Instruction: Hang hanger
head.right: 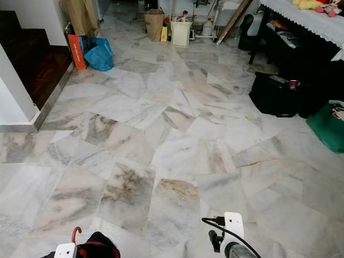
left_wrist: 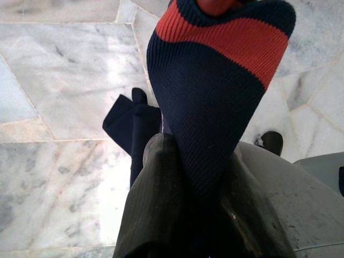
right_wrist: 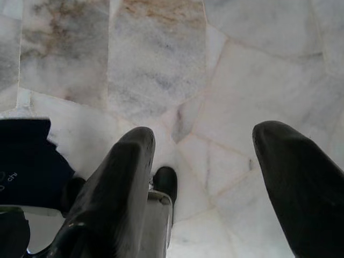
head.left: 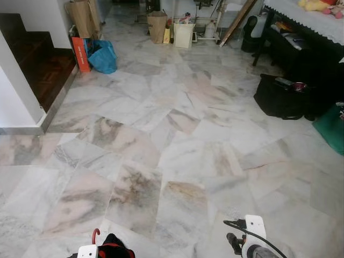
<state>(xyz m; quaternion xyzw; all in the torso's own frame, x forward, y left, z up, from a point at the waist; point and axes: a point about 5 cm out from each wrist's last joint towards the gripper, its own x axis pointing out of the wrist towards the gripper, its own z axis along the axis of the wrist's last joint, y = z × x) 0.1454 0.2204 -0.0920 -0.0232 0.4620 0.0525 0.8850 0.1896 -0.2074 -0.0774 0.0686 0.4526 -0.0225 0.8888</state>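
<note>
A red hanger hook (head.left: 95, 234) curls up by my left wrist at the bottom edge of the head views. A navy knit garment with a red stripe (left_wrist: 215, 80) hangs on it. In the left wrist view my left gripper (left_wrist: 199, 153) is shut on this cloth, and the hanger's frame is hidden under the garment. My right gripper (right_wrist: 204, 134) stands open over the marble floor (head.left: 172, 145) with nothing between its fingers (right_wrist: 126, 172). Its white wrist (head.left: 253, 227) and black cable show at the bottom right.
Dark wooden stairs (head.left: 37, 64) and a white wall (head.left: 13, 97) stand at the left. A blue bag (head.left: 102, 56), an orange box (head.left: 80, 54) and paper bags (head.left: 157, 27) line the far end. On the right are a black bag (head.left: 279, 97), a green bag (head.left: 330, 126) and a cloth-covered table (head.left: 306, 16).
</note>
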